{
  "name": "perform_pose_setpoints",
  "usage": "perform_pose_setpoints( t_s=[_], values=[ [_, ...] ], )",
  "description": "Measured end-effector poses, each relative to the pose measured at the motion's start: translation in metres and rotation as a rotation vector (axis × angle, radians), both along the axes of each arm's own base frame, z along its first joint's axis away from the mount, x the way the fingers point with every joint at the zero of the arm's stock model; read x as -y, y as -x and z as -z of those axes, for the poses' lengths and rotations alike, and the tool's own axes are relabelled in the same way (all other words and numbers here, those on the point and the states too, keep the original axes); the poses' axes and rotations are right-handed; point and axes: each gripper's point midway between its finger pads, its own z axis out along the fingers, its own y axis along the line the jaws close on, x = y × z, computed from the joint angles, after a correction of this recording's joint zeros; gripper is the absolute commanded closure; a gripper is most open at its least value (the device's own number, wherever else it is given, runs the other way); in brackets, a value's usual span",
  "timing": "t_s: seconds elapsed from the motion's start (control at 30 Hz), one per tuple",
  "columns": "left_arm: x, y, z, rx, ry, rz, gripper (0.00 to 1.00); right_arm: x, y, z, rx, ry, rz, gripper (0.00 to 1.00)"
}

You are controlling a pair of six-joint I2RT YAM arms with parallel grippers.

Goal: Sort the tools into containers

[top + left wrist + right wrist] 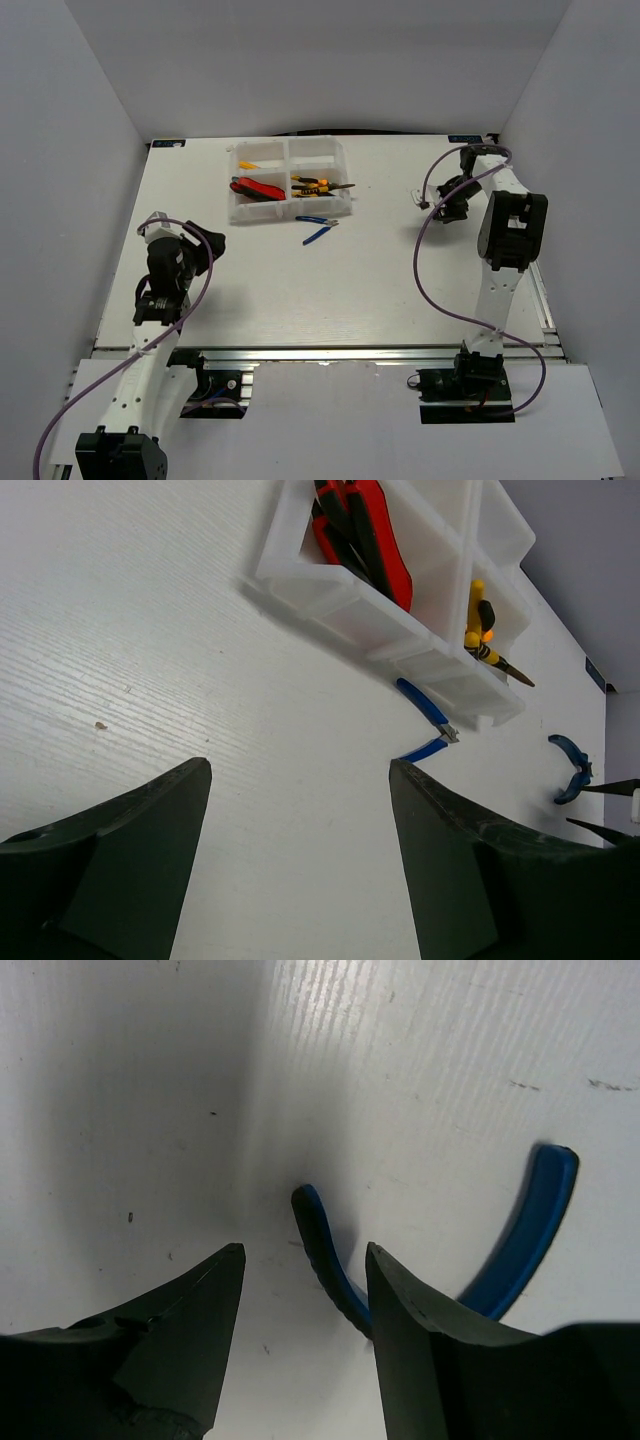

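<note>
The white organiser tray [238, 208] stands at the back middle. It holds red-and-black cutters [255, 188], yellow-and-black pliers [320, 185] and a yellow-handled screwdriver [247, 164], each in its own compartment. One pair of blue-handled pliers [318, 229] lies on the table just in front of the tray. My right gripper [303, 1255] is open and low at the back right over a second blue-handled pair [520, 1245], with one handle between its fingers. My left gripper [300, 765] is open and empty, near the left front, facing the tray [330, 600].
White walls enclose the table on the left, back and right. The right arm's purple cable [425, 270] loops over the right side of the table. In the left wrist view the second blue pair [572, 770] lies at the right edge.
</note>
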Motion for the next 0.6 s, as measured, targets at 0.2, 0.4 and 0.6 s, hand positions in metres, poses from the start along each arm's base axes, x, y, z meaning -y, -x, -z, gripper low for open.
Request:
perform_pose_setpoints(
  t_s=[0.2, 0.4, 0.6],
  values=[
    [0.001, -0.001, 0.004, -0.014, 0.009, -0.001, 0.17, -0.002, -0.003, 0.015, -0.019, 0.029, -0.015, 0.43],
    [0.001, -0.001, 0.004, -0.018, 0.014, -0.003, 0.17, -0.001, -0.010, 0.016, -0.007, 0.058, -0.013, 0.50],
    [0.001, -0.001, 0.004, -0.018, 0.015, -0.003, 0.17, 0.005, -0.008, 0.018, -0.022, 0.094, 0.005, 0.62]
  ],
)
